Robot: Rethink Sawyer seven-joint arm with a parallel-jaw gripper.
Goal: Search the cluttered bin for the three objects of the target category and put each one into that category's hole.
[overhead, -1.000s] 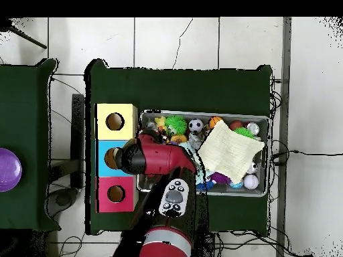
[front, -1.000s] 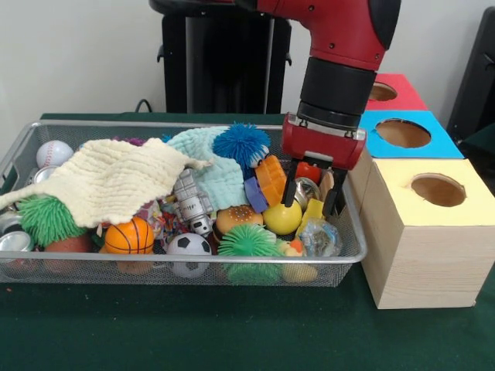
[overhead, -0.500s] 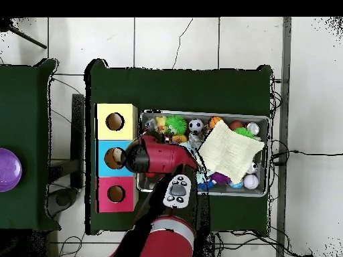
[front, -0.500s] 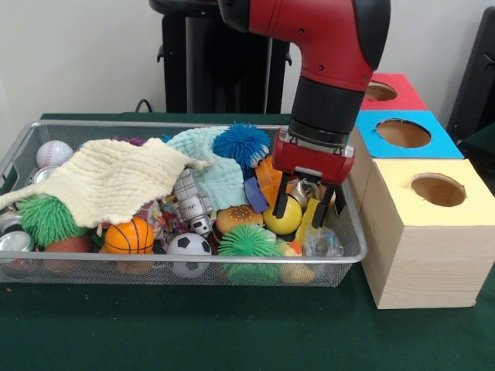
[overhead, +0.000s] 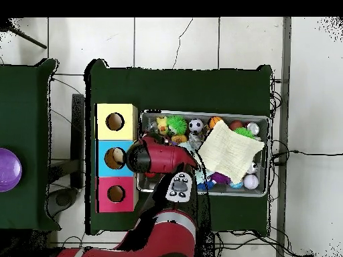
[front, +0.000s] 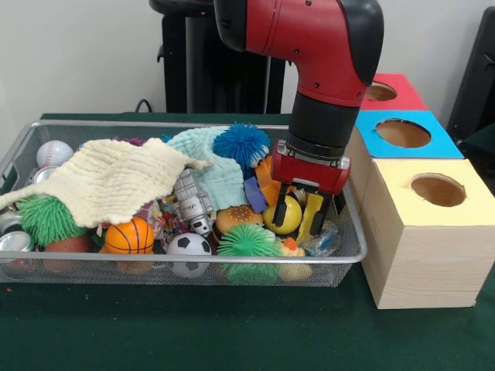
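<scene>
A yellow ball [front: 285,217] is sitting in the wire bin [front: 186,267] near its end beside the yellow box [front: 421,236]. The gripper [front: 298,212] is reaching down over it, fingers spread, one in front of the ball and the other right of the yellow block beside it, not visibly clamping it.

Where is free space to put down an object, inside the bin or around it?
Inside the wire bin there is none: toys and the cream cloth fill it, and the gripper works at its crowded end beside the yellow box. The green table cover in front of the bin is bare.
</scene>
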